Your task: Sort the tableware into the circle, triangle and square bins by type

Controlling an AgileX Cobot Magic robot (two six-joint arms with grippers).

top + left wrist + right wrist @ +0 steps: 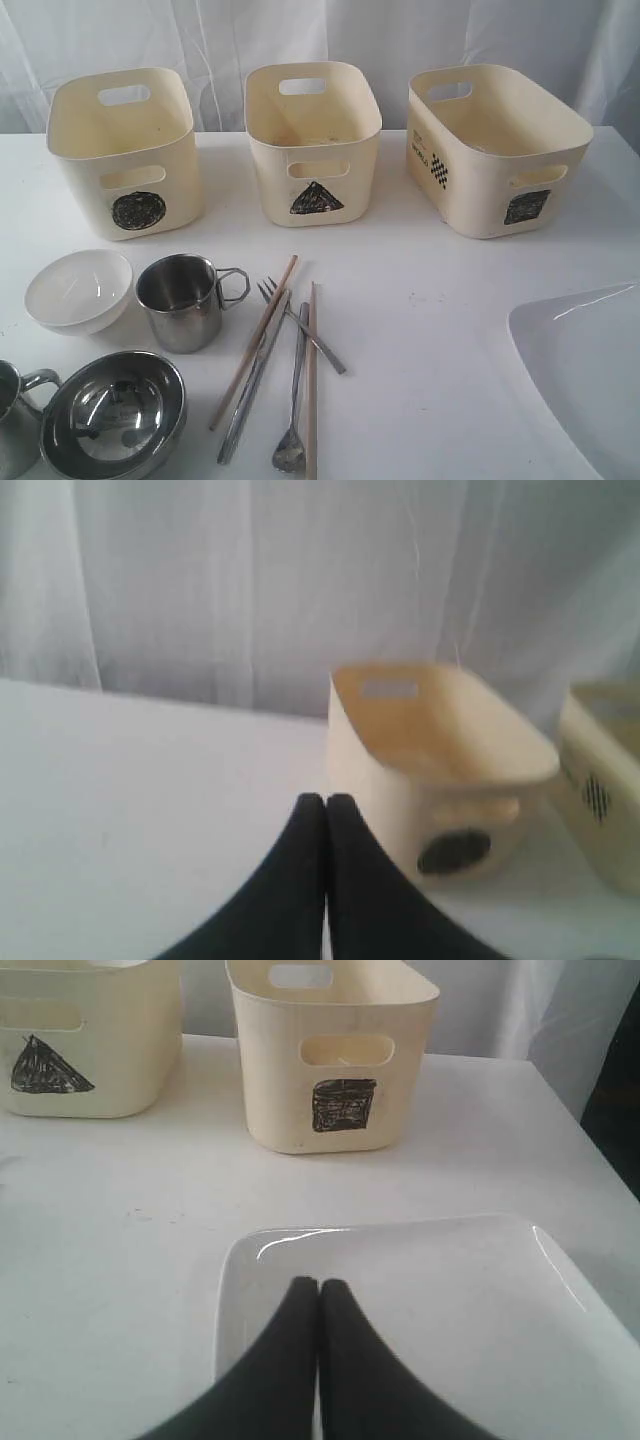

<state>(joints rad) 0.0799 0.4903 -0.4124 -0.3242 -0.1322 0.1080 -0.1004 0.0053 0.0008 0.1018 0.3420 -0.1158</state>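
3 bins: circle bin (90,200) far left, triangle bin (270,170) far middle, square bin (480,190) far right; visible interiors bare, so nothing sorted yet.
left gripper (325,800): jaws pressed together, nothing held; pointed at circle bin, bin ahead and apart from tips.
right gripper (318,1285): jaws pressed together, nothing held; tips over near part of large white square plate (450,1300); touching or hovering, can't tell.
round ware: white bowl (78,290), steel mug (180,300) just beside it, steel bowl (112,415) and second mug (15,420) nearer, all near left; none in left wrist view, so offset from left jaws unknown.
cutlery: fork (300,325), knife (255,380), spoon (293,400), wooden chopsticks (312,380) in one crossed heap, near middle, between round ware and plate.
risk, plate: flat on table (430,300), raised lip along edges; shut jaws need opening and an edge approach, else likely slip or shove toward table edge.
risk, bin fit: plate looks about as wide as square bin mouth; flat drop could hang on rim or tip bin.
risk, cutlery: overlapping pieces; lifting one probably drags neighbours.
risk, mug: handle toward fork, body close to white bowl; wide approach could knock either.
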